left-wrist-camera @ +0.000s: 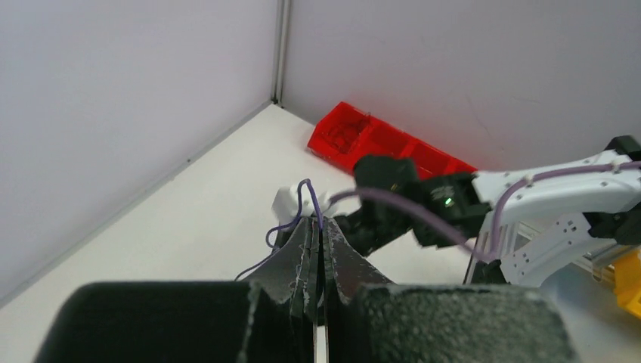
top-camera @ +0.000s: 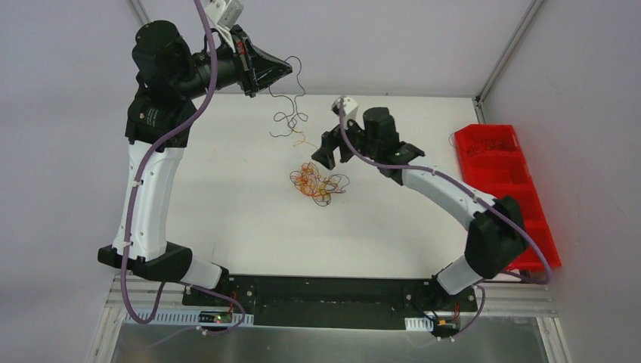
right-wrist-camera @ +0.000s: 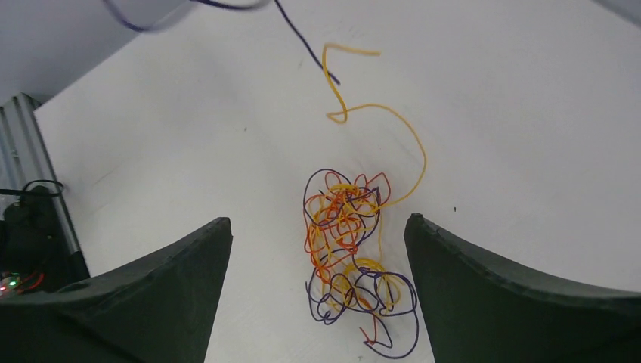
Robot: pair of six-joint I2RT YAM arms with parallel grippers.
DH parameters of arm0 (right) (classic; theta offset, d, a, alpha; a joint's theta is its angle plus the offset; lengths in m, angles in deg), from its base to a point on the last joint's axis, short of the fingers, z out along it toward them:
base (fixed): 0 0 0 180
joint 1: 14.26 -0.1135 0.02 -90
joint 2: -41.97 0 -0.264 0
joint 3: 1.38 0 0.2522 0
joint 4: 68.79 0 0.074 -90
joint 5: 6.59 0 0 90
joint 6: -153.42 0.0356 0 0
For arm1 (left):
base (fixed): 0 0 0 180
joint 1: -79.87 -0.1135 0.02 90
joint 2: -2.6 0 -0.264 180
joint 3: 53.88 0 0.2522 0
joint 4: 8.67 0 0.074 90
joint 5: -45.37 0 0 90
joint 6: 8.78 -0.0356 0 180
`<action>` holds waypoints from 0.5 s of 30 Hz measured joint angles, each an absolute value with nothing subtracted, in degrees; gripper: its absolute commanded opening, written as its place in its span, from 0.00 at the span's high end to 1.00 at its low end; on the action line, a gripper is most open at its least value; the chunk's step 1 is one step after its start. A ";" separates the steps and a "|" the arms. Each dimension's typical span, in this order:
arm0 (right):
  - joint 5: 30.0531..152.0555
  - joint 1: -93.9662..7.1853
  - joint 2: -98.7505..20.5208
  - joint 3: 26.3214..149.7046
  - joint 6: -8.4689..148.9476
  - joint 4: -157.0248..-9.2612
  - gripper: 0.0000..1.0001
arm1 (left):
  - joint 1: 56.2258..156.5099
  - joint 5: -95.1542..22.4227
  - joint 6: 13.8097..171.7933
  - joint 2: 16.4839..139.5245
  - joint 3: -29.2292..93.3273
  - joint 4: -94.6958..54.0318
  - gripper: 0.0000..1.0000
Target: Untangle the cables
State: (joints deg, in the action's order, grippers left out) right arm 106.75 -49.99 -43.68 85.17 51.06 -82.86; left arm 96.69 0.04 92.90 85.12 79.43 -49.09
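At upper left, the left gripper pinches a thin dark purple strand (kinked, wiry) that hangs lengthwise toward the white table centre. There the knotted orange, yellow and purple tangle lies, with the right gripper spread wide well above it.
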 measured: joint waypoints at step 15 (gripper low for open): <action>100.17 -53.97 -69.45 88.65 49.34 -55.76 1.00 | 96.64 -8.71 93.47 88.99 90.20 -46.51 1.00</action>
State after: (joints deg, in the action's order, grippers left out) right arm 100.17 -53.97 -69.45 88.65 49.34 -55.76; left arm 96.64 -8.71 93.47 88.99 90.20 -46.51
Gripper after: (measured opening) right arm 0.011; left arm 0.011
